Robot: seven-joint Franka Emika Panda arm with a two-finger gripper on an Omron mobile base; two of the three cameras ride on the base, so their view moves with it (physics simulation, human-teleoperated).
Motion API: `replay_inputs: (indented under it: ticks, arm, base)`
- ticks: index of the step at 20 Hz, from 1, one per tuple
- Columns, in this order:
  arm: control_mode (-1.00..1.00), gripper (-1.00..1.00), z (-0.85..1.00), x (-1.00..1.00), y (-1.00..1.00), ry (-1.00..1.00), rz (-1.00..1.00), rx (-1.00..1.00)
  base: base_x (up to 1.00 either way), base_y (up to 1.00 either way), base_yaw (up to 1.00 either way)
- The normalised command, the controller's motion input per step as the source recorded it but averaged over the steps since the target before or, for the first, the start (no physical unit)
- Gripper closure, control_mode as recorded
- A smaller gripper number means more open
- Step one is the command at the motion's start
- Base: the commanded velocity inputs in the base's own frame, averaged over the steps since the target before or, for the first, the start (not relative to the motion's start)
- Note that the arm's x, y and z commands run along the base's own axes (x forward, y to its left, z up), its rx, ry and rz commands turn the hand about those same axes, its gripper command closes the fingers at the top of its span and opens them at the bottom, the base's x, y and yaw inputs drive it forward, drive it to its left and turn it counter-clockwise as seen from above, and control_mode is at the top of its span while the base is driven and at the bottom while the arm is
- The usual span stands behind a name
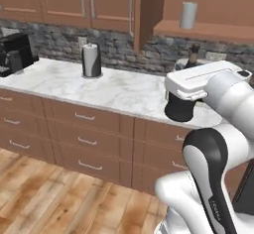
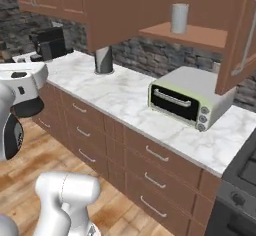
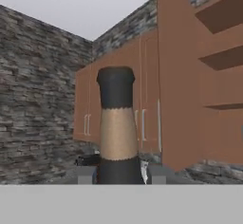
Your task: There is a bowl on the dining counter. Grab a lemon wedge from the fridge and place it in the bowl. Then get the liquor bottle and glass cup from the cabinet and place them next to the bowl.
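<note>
My gripper [image 3: 122, 174] is shut on the liquor bottle [image 3: 116, 123]. In the hand view its dark body, tan neck band and black top rise upright between the two fingertips [image 3: 87, 174]. From the left base view the bottle's top [image 1: 194, 51] peeks over my white hand, held above the worktop below the open cabinet [image 1: 208, 29]. The glass cup [image 1: 188, 15] stands on the cabinet's lower shelf [image 2: 192, 34], seen as a grey tumbler [image 2: 179, 18] from the right. The bowl, dining counter, lemon wedge and fridge are out of view.
The long marble worktop [image 1: 119, 91] carries a grey paper-towel roll [image 1: 91, 59], a black coffee machine [image 1: 15, 52] and a toaster oven [image 2: 185, 97]. An open cabinet door [image 2: 240, 45] hangs over the oven. A stove [image 2: 240, 180] sits at the right. Brown drawers line the front.
</note>
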Motion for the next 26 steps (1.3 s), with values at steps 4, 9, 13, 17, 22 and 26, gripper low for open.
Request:
replay_inputs:
  ticks: [4,9,13,17,22,26]
  arm:
    - [1.0,1.0,0.0,0.0,0.0,0.0,0.0,0.0]
    - [1.0,1.0,0.0,0.0,0.0,0.0,0.0,0.0]
    - [1.0,1.0,0.0,0.0,0.0,0.0,0.0,0.0]
    - [1.0,1.0,0.0,0.0,0.0,0.0,0.0,0.0]
    - [1.0,1.0,0.0,0.0,0.0,0.0,0.0,0.0]
    - [1.0,1.0,0.0,0.0,0.0,0.0,0.0,0.0]
  base:
    - [-0.09,0.34,0.72]
    - [-0.02,0.33,0.76]
    - [0.0,0.31,0.8]
    - [0.0,0.29,0.82]
    - [0.0,0.22,0.84]
    - [0.0,0.04,0.84]
